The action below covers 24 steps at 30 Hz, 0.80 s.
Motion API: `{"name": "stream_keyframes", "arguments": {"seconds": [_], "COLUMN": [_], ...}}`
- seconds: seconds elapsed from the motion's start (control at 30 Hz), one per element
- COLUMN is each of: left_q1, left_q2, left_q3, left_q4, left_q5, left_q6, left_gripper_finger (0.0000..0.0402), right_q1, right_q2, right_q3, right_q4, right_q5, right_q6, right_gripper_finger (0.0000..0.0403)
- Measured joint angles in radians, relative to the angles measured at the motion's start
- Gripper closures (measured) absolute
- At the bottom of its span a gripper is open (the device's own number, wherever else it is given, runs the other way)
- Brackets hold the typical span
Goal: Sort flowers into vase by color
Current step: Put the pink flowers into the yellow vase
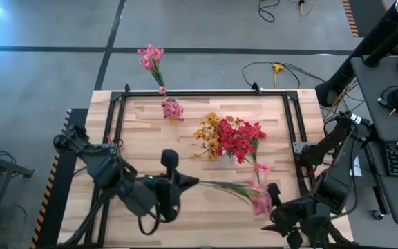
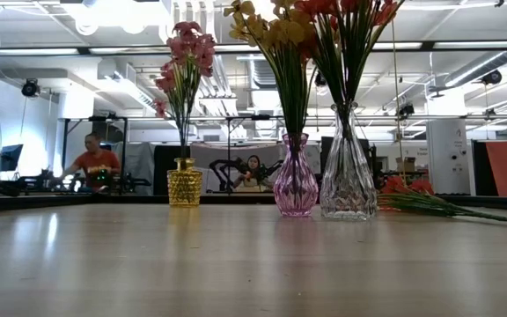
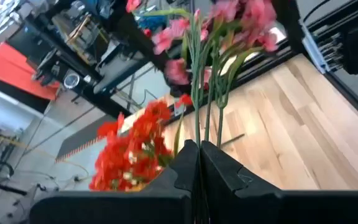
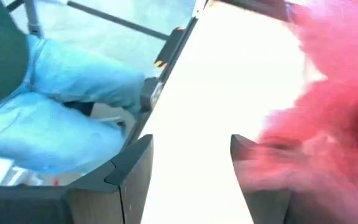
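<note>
On the desk [image 1: 150, 124], yellow and red flowers [image 1: 230, 136] stand in vases at mid-desk. The left gripper [image 1: 188, 182], in front of those vases, has its jaws clamped on the stems of a pink spray [image 1: 244, 191]. The right gripper [image 1: 273, 200], jaws apart, sits beside that spray's blossoms.

**Our two arms at the near edge**

Our left gripper [image 1: 193, 182] sits high over the middle of the table, its fingers [image 3: 185, 163] pressed together on thin stems, arm bent back toward the left side. Our right gripper [image 1: 273, 197] rests near the right front corner, fingers [image 4: 132, 168] spread apart, holding nothing.
</note>
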Motion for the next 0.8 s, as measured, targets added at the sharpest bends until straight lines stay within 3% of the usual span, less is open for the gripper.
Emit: {"name": "stream_keyframes", "arguments": {"seconds": [0.13, 0.23, 0.4, 0.5, 0.6, 0.7, 0.8], "left_q1": [-0.001, -0.004, -0.005, -0.004, 0.001, 0.002, 0.002], "left_q2": [-0.151, -0.296, -0.491, -0.588, -0.646, -0.669, -0.674], "left_q3": [-0.24, -0.474, -0.855, -1.048, -1.245, -1.408, -1.518], "left_q4": [0.145, 0.364, 0.799, 1.098, 1.46, 1.811, 1.994], "left_q5": [-0.029, -0.041, -0.039, -0.039, 0.017, 0.111, 0.187], "left_q6": [-0.028, -0.002, 0.167, 0.291, 0.431, 0.512, 0.53], "left_gripper_finger": [0.0402, 0.0402, 0.0402, 0.0402, 0.0402, 0.0402, 0.0402], "right_q1": [0.04, 0.053, 0.048, 0.034, 0.004, -0.046, -0.111], "right_q2": [0.0, -0.001, -0.027, -0.042, -0.049, -0.042, -0.019], "right_q3": [-0.003, -0.003, -0.002, 0.001, 0.002, 0.001, -0.008], "right_q4": [-0.021, -0.016, -0.008, 0.036, 0.101, 0.221, 0.381], "right_q5": [0.0, 0.04, 0.192, 0.337, 0.465, 0.491, 0.494], "right_q6": [0.051, 0.051, 0.05, 0.04, -0.005, -0.099, -0.238], "right_gripper_finger": [0.0197, 0.0197, 0.0197, 0.0197, 0.0197, 0.0197, 0.0197]}}
